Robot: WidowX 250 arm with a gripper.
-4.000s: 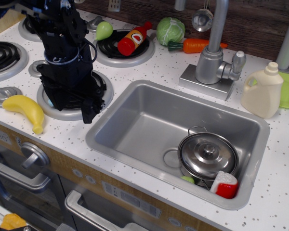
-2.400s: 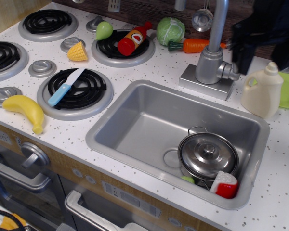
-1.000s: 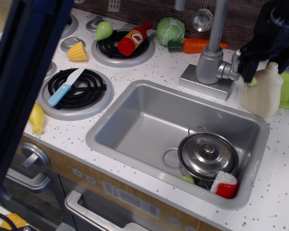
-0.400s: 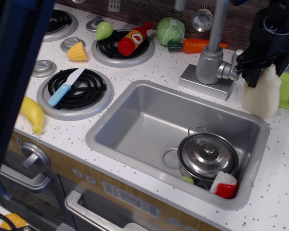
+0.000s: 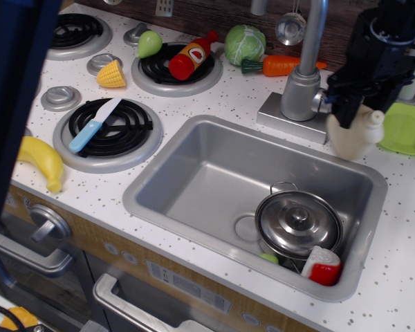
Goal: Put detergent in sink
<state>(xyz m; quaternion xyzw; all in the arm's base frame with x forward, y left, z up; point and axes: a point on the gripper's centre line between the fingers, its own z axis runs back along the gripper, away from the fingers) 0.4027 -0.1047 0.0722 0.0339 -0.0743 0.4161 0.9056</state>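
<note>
The claw (image 5: 357, 104) is at the upper right of the frame and it is clenched on the upper part of the detergent (image 5: 353, 133), near the handle and the neck. The jug is tilted, with its cap pointing to the upper right, and it seems lifted from the tabletop (image 5: 214, 100), just over the far right rim of the sink (image 5: 194, 181). I cannot tell if its bottom touches the rim, because the view is from one side only.

The step in hand is, in my judgement, to carry the jug over the basin and set it down. To do it well, the arm should move toward the lower left of the frame, where the sink floor is bare. The lower right part of the basin is taken by the pot (image 5: 299, 223) and a small red and white piece (image 5: 323, 265), so a release there could let the jug land on the lid and roll.

The faucet (image 5: 303, 76) stands just beside the claw on the left. The path should go forward first, away from it, and only then to the left. Because the jug hangs tilted, the grip is perhaps not centred; a slow move and a low release are safer than a drop from high.
</note>
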